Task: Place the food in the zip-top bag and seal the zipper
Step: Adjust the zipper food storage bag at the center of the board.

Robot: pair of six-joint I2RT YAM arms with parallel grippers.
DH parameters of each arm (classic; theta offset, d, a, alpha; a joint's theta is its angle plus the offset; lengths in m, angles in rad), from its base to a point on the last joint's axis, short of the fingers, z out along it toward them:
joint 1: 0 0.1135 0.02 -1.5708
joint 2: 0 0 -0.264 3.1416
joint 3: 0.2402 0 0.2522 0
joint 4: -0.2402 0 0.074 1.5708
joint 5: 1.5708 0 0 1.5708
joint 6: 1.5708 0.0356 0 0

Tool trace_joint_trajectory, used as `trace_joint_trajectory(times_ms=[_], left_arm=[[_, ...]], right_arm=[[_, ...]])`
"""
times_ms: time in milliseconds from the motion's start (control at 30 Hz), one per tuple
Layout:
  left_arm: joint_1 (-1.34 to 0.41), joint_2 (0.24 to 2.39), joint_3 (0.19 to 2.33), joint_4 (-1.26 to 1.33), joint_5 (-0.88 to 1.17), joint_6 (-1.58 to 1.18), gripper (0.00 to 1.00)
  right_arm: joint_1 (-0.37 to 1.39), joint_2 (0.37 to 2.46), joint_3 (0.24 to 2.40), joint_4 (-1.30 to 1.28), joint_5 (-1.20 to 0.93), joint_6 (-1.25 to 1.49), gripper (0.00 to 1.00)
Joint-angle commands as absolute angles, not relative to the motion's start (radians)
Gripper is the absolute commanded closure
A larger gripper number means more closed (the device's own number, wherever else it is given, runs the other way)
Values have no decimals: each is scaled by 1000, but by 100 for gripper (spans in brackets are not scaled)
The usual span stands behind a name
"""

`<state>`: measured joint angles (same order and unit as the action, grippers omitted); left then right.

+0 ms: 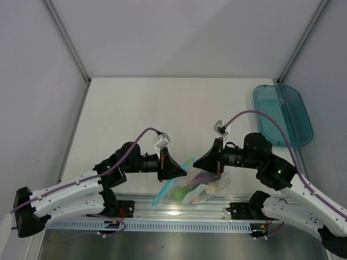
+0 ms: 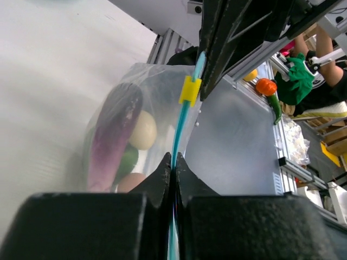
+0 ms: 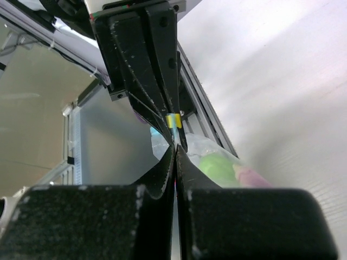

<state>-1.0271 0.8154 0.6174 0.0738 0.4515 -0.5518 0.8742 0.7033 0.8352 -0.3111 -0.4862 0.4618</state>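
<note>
The zip-top bag (image 1: 203, 190), where does it sit?

Low in the middle of the top view, at the near edge of the table (image 1: 135, 108), directly beneath the two gripper tips, which point at each other.

Is the food (image 1: 187, 191) inside?

Yes. Through the clear plastic the left wrist view shows the purple eggplant piece (image 2: 111, 135) with the whitish egg (image 2: 142, 130) right of it and touching it. Something green and a pinkish round piece lie below them.

And the zipper (image 2: 181, 122)?

It runs as a thin teal line up the centre of the left wrist view, with the bag's body spreading to its left. A yellow slider (image 2: 190, 90) sits on it in the upper half of the frame.

What is the left gripper (image 2: 172, 161) doing?

Its fingers are pressed together, pinching the zipper at the bottom centre of its own view, below the slider.

The right gripper (image 3: 175, 150)?

Also pressed together, nipping the same strip. In its own view the slider is just above its fingertips, and the bag bulges to the lower right.

So the slider is between the two pinches?

Yes, both wrist views agree.

Does the bag rest on the table?

I cannot tell.
</note>
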Motion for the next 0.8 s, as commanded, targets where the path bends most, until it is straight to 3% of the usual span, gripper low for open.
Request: trace_joint_trajectory(times_ms=[0,67,133,267,300,400,767], left_arm=[[-1026,798,620,54,439,-545,99],[-1026,792,641,29,436,-532,100],[-1026,784,653,8,433,-514,100],[-1026,787,684,-43,428,-491,99],[-1026,788,692,-44,434,-488,99],[-1026,792,692,-37,439,-491,100],[-1026,801,695,-20,463,-489,100]], right_arm=[[873,729,928,-372,-529,379,100],[870,770,974,-420,-599,327,97],[867,811,1018,-504,-630,241,81],[848,850,1064,-575,-681,160,69],[842,857,1069,-583,-696,149,69],[815,885,1083,-584,-747,138,82],[781,946,1069,-529,-830,140,78]])
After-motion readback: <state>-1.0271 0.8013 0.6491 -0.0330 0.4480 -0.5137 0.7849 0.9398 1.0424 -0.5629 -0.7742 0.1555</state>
